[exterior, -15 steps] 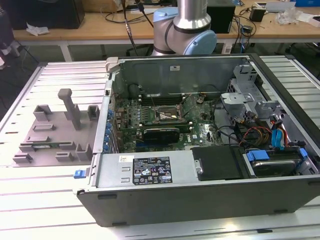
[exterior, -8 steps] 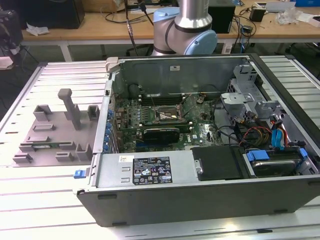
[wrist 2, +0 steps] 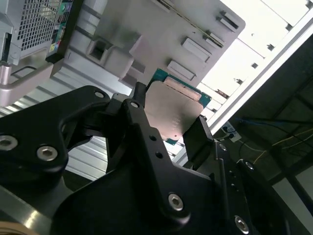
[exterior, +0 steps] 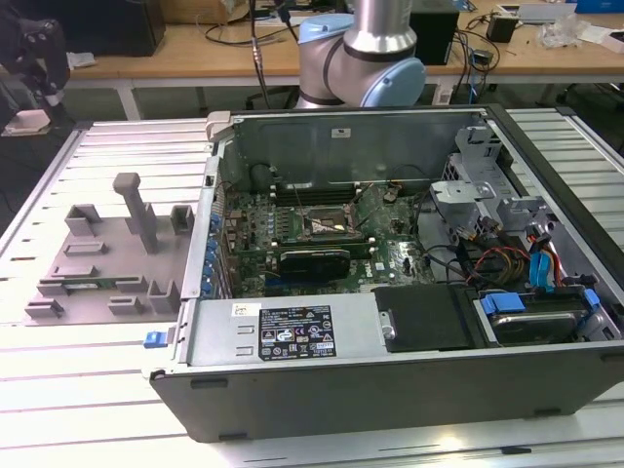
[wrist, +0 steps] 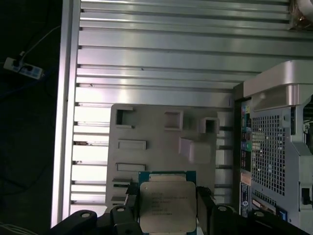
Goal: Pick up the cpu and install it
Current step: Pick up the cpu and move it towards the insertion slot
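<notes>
Silver-topped cpu [wrist: 167,208] clamped in the tool [wrist: 167,198]; metal top shows in both wrist views.

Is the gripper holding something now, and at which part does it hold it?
The gripper holds the cpu, clamped at two opposite side edges, metal top uncovered.

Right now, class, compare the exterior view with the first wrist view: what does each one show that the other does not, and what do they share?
The exterior view adds the robot arm and the inside of the open case, with the motherboard and its socket. The first wrist view adds the cpu clamped in the gripper, and a power strip beyond the table's edge. Shared: the grey fixture tray, the slatted table and the computer case.
</notes>
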Robot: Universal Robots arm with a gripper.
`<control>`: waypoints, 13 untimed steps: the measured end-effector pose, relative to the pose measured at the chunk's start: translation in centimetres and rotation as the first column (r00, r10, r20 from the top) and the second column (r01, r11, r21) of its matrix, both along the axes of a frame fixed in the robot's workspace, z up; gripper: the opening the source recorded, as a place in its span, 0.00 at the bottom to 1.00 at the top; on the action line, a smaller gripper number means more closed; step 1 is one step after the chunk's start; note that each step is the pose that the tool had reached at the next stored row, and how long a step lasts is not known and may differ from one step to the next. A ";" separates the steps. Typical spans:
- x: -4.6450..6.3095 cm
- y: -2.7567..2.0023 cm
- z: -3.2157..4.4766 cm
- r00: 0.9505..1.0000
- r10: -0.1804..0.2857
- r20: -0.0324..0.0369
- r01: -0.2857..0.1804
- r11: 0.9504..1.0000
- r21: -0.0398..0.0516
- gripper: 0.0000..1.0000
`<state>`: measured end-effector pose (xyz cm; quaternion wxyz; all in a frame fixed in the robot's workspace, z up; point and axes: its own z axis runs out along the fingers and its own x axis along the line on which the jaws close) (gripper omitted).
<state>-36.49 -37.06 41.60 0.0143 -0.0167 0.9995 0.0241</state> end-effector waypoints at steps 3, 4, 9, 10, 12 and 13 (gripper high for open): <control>1.0 0.00 0.00 1.000 0.000 -0.001 0.000 1.000 0.000 0.55; 1.1 0.00 0.00 1.000 0.000 -0.001 0.000 1.000 0.000 0.55; 2.4 0.00 0.00 1.000 0.000 -0.001 0.000 1.000 0.000 0.55; 2.6 0.00 0.01 1.000 0.000 -0.001 0.000 1.000 0.000 0.55; 2.9 0.00 0.00 1.000 0.000 -0.001 0.000 1.000 0.000 0.55; 3.4 0.00 0.00 1.000 0.000 -0.001 0.000 1.000 0.000 0.55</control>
